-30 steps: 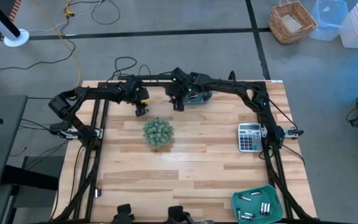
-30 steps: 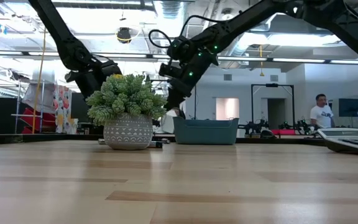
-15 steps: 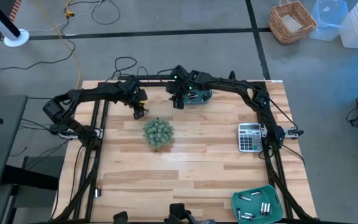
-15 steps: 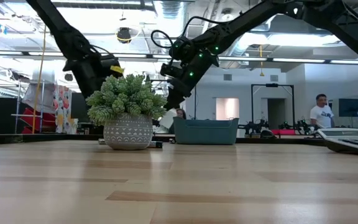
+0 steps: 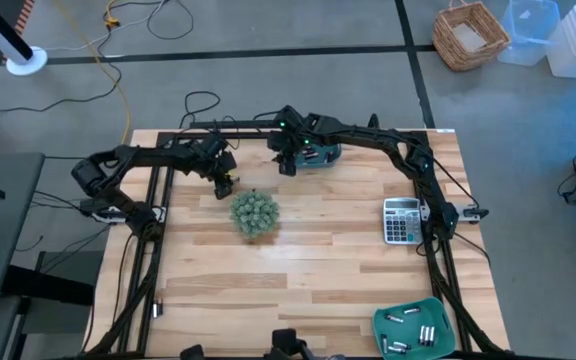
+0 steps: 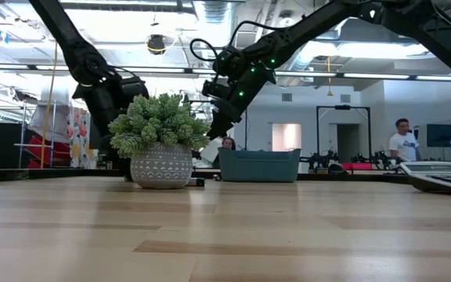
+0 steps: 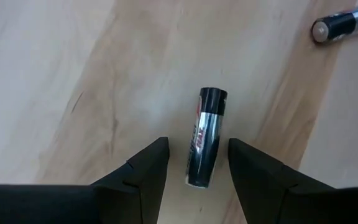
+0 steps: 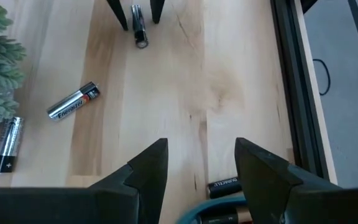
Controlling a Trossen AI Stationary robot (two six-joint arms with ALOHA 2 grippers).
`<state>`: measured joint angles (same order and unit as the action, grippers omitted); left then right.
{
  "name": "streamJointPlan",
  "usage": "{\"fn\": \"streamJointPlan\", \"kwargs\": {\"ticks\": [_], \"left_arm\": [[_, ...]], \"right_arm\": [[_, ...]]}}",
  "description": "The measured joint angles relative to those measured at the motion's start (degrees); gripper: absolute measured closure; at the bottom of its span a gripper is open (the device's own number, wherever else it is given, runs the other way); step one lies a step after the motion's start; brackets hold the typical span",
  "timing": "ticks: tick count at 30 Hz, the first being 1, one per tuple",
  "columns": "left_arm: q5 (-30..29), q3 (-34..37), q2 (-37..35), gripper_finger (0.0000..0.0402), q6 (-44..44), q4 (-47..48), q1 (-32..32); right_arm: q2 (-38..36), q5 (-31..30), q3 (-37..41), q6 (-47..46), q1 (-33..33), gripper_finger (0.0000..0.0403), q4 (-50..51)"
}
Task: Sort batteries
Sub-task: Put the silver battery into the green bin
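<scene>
My left gripper (image 7: 194, 163) hangs spread over a small silver-and-black cylindrical battery (image 7: 204, 137) lying on the pale wooden table (image 5: 308, 260) beside the potted green plant (image 5: 255, 213). I should drop straight, then close evenly. My right gripper (image 8: 197, 163) waits spread (empty) nearby.

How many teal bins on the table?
2. One teal bin at the table's lower-right corner in the high view; the other at its top edge, under the right arm.
</scene>
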<state>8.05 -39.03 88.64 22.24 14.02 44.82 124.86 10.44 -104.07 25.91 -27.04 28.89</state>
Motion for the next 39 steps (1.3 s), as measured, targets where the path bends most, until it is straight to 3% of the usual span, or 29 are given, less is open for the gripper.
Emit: {"fn": "streamJointPlan", "kwargs": {"ticks": [6, 15, 25, 36, 39], "left_arm": [[0.1, 0.3, 2.2, 0.0256, -1.3, -3.2, -0.1], [-0.7, 0.7, 3.0, 0.0361, -1.2, -5.2, -0.1], [-0.9, 0.9, 2.0, 0.0361, 0.9, -6.0, 0.0], [1.5, 0.5, -11.4, 0.0361, 0.9, -14.7, 0.4], [5.6, 0.5, -15.9, 0.0361, 1.3, -17.2, 0.4]], "right_arm": [[-0.6, -1.5, 0.0, 0.6, 0.6, 0.02, 0.5], [-8.4, -4.2, 0.0, 0.4, 0.8, 0.02, 1.5], [-18.2, -7.6, 0.0, -0.8, 1.7, 0.02, 4.0], [-23.5, -7.6, 2.5, -4.7, 3.6, 0.02, 4.9], [-25.5, -7.5, 4.7, -5.0, 3.9, 0.02, 3.4]]}}
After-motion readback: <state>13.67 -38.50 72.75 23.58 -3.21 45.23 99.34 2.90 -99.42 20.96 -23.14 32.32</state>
